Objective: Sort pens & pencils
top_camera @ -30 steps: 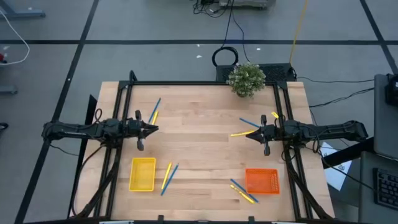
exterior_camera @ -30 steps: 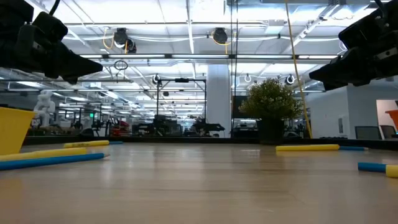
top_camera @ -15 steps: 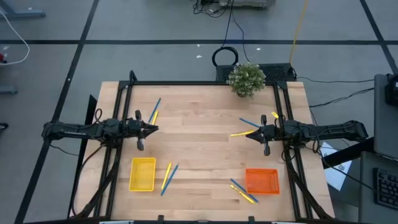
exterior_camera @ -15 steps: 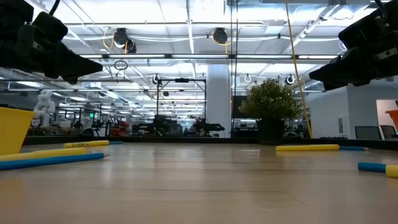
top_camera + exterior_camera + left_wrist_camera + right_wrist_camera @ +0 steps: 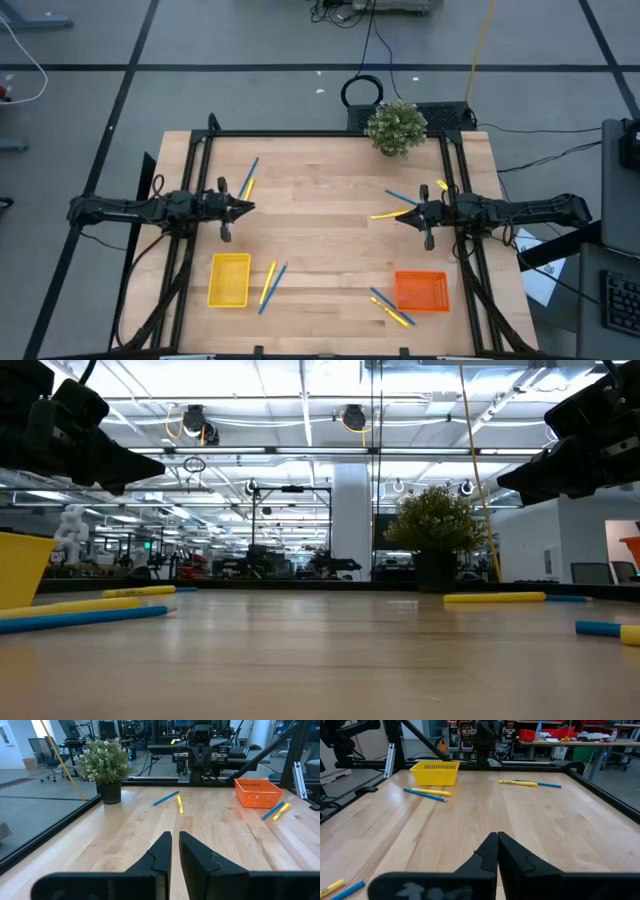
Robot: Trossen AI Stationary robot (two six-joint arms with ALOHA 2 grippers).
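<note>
Blue pencils and yellow pens lie flat on the table in pairs: one pair (image 5: 247, 178) far left, one (image 5: 270, 285) beside the yellow basket (image 5: 229, 280), one (image 5: 400, 205) right of centre, one (image 5: 390, 307) by the orange basket (image 5: 421, 291). My left gripper (image 5: 245, 208) hovers over the left half and points right; its fingers (image 5: 165, 845) are shut but for a thin slit. My right gripper (image 5: 398, 217) hovers over the right half, points left and is shut (image 5: 497, 839). Both hang clear above the wood, as the left gripper (image 5: 150, 462) and right gripper (image 5: 505, 480) show in the low view.
A potted plant (image 5: 396, 127) stands at the far edge, right of centre. Black frame rails run along the left side (image 5: 190, 200) and the right side (image 5: 465, 200) of the table. Bare wood (image 5: 320, 215) lies between the two grippers.
</note>
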